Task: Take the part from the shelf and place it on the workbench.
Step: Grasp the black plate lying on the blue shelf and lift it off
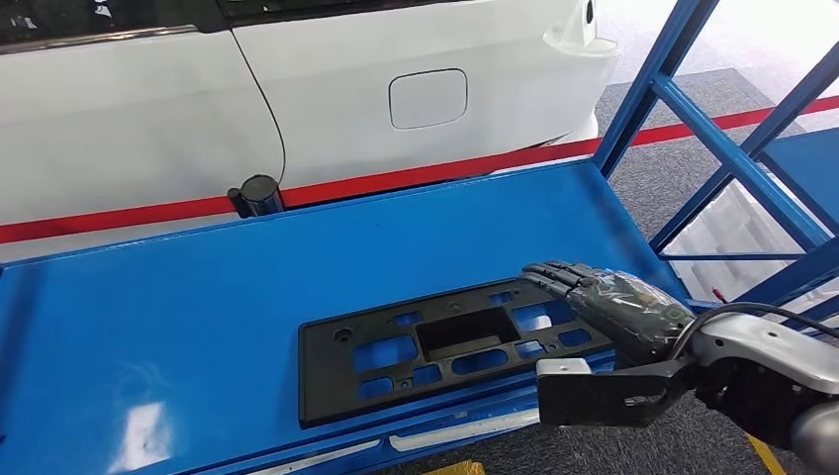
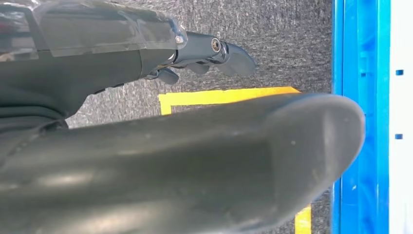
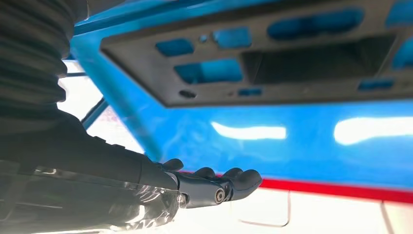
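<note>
no readable text, labels or signs

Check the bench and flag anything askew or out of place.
The black plate lies flat on the blue bench but slightly skewed to its front edge, its near left corner close to the lip. The right hand hovers at its right end. Nothing looks damaged or spilled.

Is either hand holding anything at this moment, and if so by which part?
Nothing is held. The right hand hovers open over the black plastic part's right end on the blue workbench; the left hand hangs empty.
</note>
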